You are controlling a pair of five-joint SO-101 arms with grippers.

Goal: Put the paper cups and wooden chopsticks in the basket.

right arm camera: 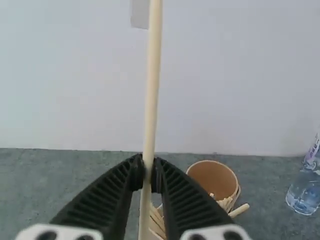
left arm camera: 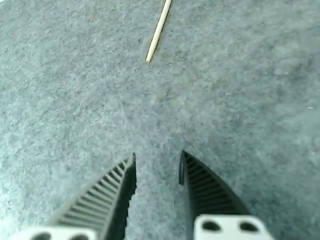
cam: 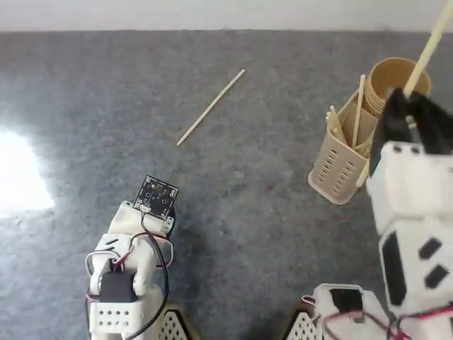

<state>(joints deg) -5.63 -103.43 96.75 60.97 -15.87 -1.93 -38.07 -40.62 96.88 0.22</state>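
Observation:
A beige slotted basket (cam: 340, 166) stands at the right of the grey table, holding a stack of paper cups (cam: 396, 79) and several wooden chopsticks (cam: 359, 112). My right gripper (cam: 405, 95) hovers over the basket, shut on one chopstick (right arm camera: 151, 95) that points upward; the cups sit just beyond its fingers. Another chopstick (cam: 211, 107) lies loose on the table's middle, far side. My left gripper (left arm camera: 156, 172) stands open and low over bare carpet, with that loose chopstick (left arm camera: 159, 31) some way ahead of it.
A plastic bottle (right arm camera: 305, 187) stands at the far right near the wall. A bright glare patch (cam: 20, 173) marks the table's left. Both arm bases (cam: 127, 297) occupy the near edge.

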